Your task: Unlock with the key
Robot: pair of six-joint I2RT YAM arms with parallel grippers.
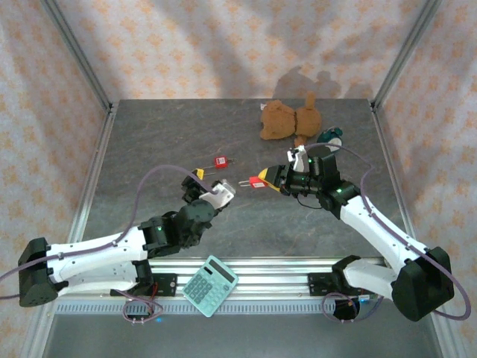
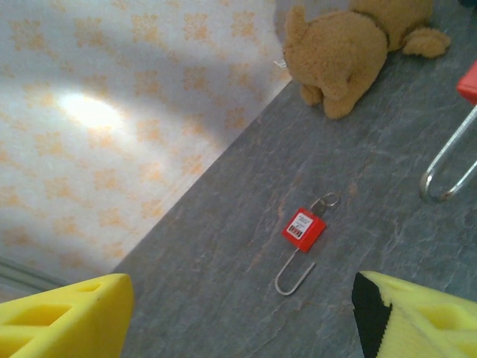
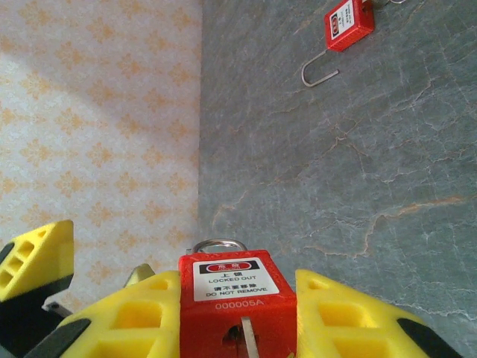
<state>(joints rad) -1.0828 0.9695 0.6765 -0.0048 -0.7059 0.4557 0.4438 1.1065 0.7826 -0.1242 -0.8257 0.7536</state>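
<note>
My right gripper [image 3: 237,302] is shut on a red padlock [image 3: 235,287] labelled LOCKED OUT, gripping its body from both sides, with the shackle [image 3: 220,245] pointing away. A thin silver strip shows at its keyhole; whether it is a key I cannot tell. In the top view this padlock [image 1: 257,181] hangs above the table's middle. A second red padlock [image 2: 303,228] lies flat on the table with its shackle [image 2: 294,276] swung open and a key ring [image 2: 326,200] at its other end. My left gripper [image 2: 242,324] hovers open high above the table, nothing between its fingers [image 2: 67,317].
A brown teddy bear [image 1: 287,119] lies at the back of the table beside a dark round object [image 1: 328,138]. A teal calculator [image 1: 210,285] rests on the front rail. Patterned walls and metal frame posts enclose the grey table [image 1: 149,149].
</note>
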